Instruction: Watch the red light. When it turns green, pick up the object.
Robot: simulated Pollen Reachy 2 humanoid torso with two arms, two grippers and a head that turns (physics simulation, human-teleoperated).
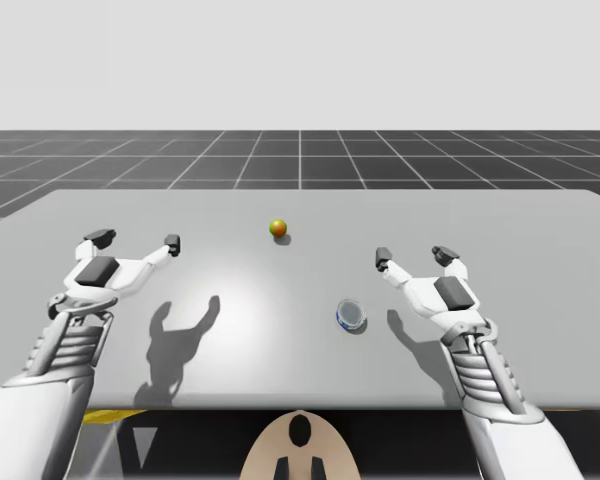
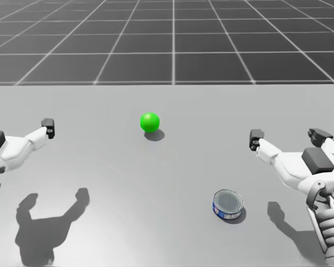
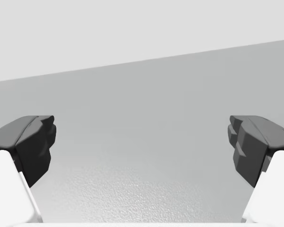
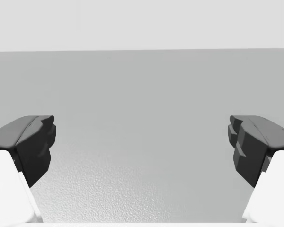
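In the head view the light ball (image 2: 150,122) glows bright green, while the high view shows it tinged orange. The low round blue can (image 2: 228,203) sits on the grey desk (image 1: 250,330) near our right gripper (image 1: 412,256). Our left gripper (image 1: 136,240) hovers well apart from it. Both wrist views show jaws spread wide, empty.

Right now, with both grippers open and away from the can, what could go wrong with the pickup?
1. The light reads green in the head view but orange-tinged in the high view, so the go cue could be misjudged.
2. The short blue-sided can sits nearer my torso than my open right gripper. As that gripper pulls back and comes down, the fingers could clip its rim and shove it across the table.
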